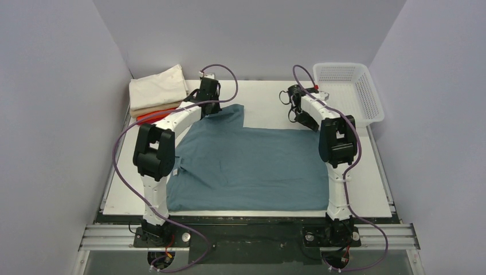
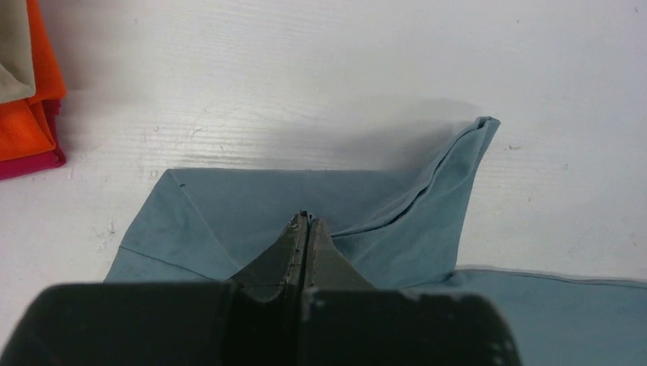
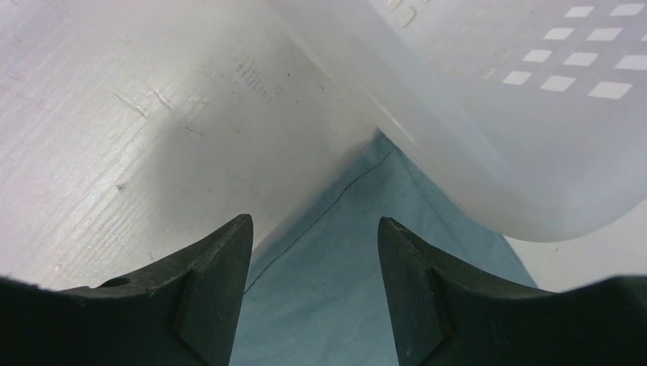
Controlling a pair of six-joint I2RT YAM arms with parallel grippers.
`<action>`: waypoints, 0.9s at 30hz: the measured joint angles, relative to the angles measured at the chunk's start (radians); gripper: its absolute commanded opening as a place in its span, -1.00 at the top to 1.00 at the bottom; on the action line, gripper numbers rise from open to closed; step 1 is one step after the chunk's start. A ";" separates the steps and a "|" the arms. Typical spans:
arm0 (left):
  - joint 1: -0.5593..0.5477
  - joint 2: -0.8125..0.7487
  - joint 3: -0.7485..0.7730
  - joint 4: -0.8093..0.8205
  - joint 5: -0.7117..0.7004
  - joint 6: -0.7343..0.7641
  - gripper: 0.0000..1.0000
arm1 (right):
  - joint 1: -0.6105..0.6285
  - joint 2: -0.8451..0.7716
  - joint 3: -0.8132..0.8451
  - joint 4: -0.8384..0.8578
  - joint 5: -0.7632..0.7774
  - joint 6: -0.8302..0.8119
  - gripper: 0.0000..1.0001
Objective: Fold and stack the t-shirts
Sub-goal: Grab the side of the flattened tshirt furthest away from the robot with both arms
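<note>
A large teal t-shirt (image 1: 252,166) lies spread over the middle of the table. My left gripper (image 1: 213,110) is at its far left corner. In the left wrist view this gripper (image 2: 307,219) is shut on a pinch of the teal cloth (image 2: 229,206), which peaks up toward the tips. My right gripper (image 1: 302,119) is at the shirt's far right edge. There it (image 3: 314,221) stands open, one finger on each side of a strip of teal cloth (image 3: 343,267), with nothing held. Folded cream, tan, orange and red t-shirts (image 1: 157,91) are stacked at the far left.
A white mesh basket (image 1: 347,91) stands at the far right corner; its wall (image 3: 473,114) is just ahead of the right fingers and overlaps the teal cloth. The orange and red folded edges (image 2: 30,114) lie left of the left gripper. Grey walls enclose the table.
</note>
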 measured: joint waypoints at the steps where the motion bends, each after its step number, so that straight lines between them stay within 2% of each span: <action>1: 0.000 -0.004 -0.005 0.001 0.004 -0.002 1.00 | 0.000 0.000 0.003 -0.006 -0.002 0.006 -0.13; 7: 0.000 -0.024 -0.025 0.007 0.020 -0.012 1.00 | -0.002 0.029 0.067 -0.024 -0.060 0.058 -0.15; 13: 0.000 -0.037 -0.036 0.013 0.035 -0.020 1.00 | -0.009 0.053 0.061 0.007 -0.155 0.103 -0.14; 21: 0.000 -0.037 -0.040 0.018 0.051 -0.032 1.00 | -0.010 0.004 -0.029 0.097 -0.189 0.134 0.13; 26: 0.000 -0.055 -0.077 0.026 0.051 -0.035 1.00 | -0.010 -0.019 -0.070 0.123 -0.195 0.145 0.17; 27: 0.000 -0.062 -0.087 0.026 0.051 -0.037 1.00 | -0.010 -0.022 -0.075 0.124 -0.196 0.147 0.25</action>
